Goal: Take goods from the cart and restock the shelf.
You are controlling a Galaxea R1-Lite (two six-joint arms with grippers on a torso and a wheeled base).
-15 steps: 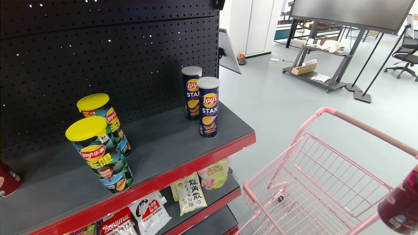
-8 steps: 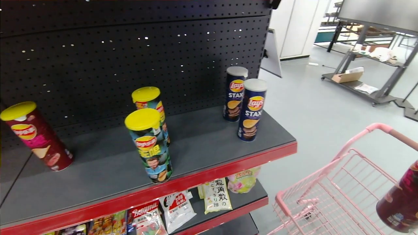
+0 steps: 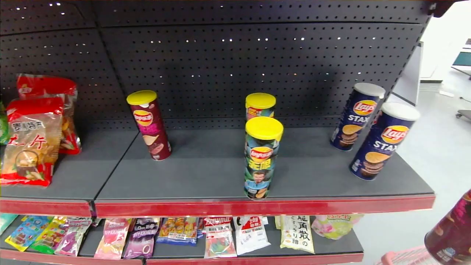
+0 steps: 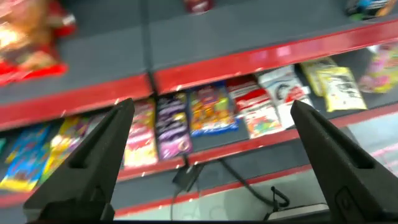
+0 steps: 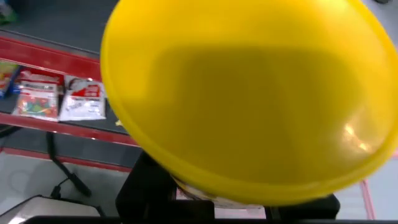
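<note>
Right gripper [image 5: 230,204] holds a maroon chip can [image 3: 450,232], closed round the tube's body below its yellow lid [image 5: 249,93]; the can hangs low at the robot's right, off the end of the shelf [image 3: 220,176] and just beside the pink corner of the cart [image 3: 401,255]. Left gripper [image 4: 211,112] is spread wide with nothing between its fingers, low in front of the packets [image 4: 267,109] on the lower shelf.

On the shelf a matching maroon can [image 3: 149,125] stands upright near the back, left of the middle; two teal-printed cans [image 3: 262,162] stand one behind the other at the centre; two dark blue cans [image 3: 382,141] stand toward the right end; red snack bags [image 3: 29,143] lean on the section to the left.

The held can is probably light, a thin card tube that is stiff along its length but easily dented by a hard squeeze; the crisps inside would break if it were knocked or dropped. Its glossy printed wall looks slippery, so a moderate grip round the middle of the body seems best, with the fingers clear of the press-on lid, which could pop off. Tall and narrow, it should tip readily; it wants setting down flat on its base, likely in the bare space beside its twin.
</note>
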